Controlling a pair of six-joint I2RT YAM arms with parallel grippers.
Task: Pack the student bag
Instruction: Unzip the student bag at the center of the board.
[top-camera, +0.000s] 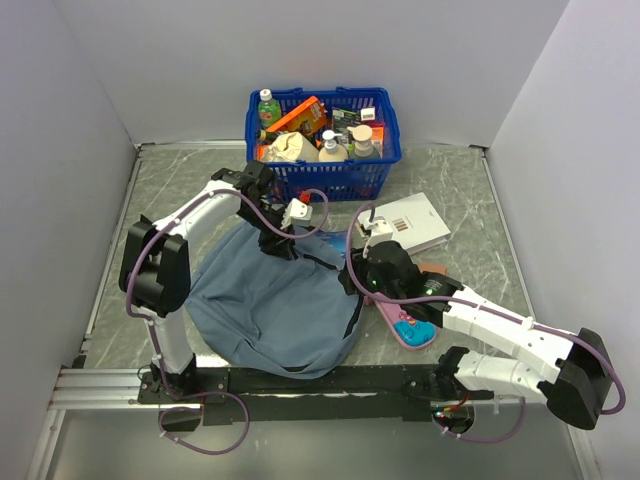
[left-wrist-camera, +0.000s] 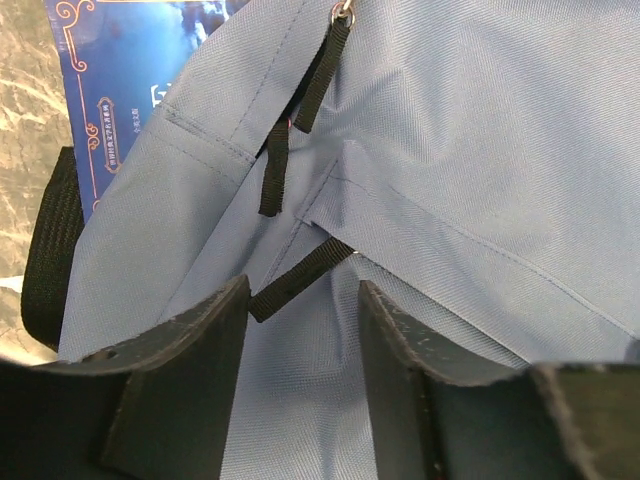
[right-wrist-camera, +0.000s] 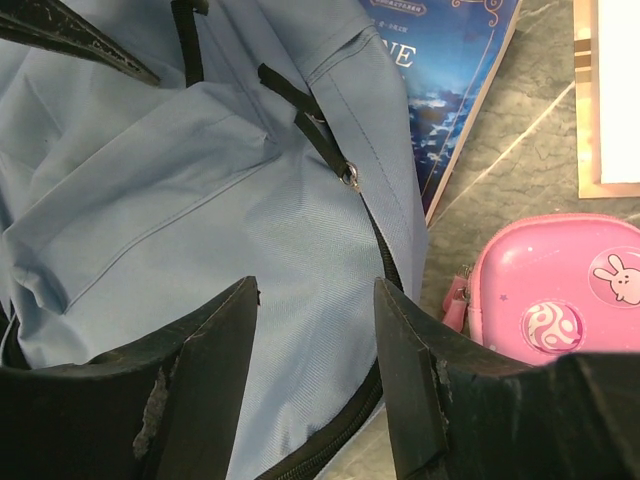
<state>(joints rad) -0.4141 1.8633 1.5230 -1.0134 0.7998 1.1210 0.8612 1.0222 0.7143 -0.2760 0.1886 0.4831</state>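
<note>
The left claw (left-wrist-camera: 300, 292) and right claw (right-wrist-camera: 315, 292) both stand parted, gripping nothing, over the large soft grey-blue fabric backpack (top-camera: 270, 300) lying flat mid-table. Packing looks barely begun: the dark blue book (right-wrist-camera: 455, 70), rounded pink pencil case (right-wrist-camera: 560, 290) and filled blue plastic basket (top-camera: 320, 94) all lie outside it.

Bright, even overhead light, faint soft shadows, student bag (left-wrist-camera: 480, 150) weave crisp ahead of the left gripper (left-wrist-camera: 302, 290), right gripper (right-wrist-camera: 315, 285) fingers (right-wrist-camera: 200, 400) dark, slightly soft up close.

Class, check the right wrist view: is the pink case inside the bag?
No, the pink case lies on the table beside the bag.
</note>
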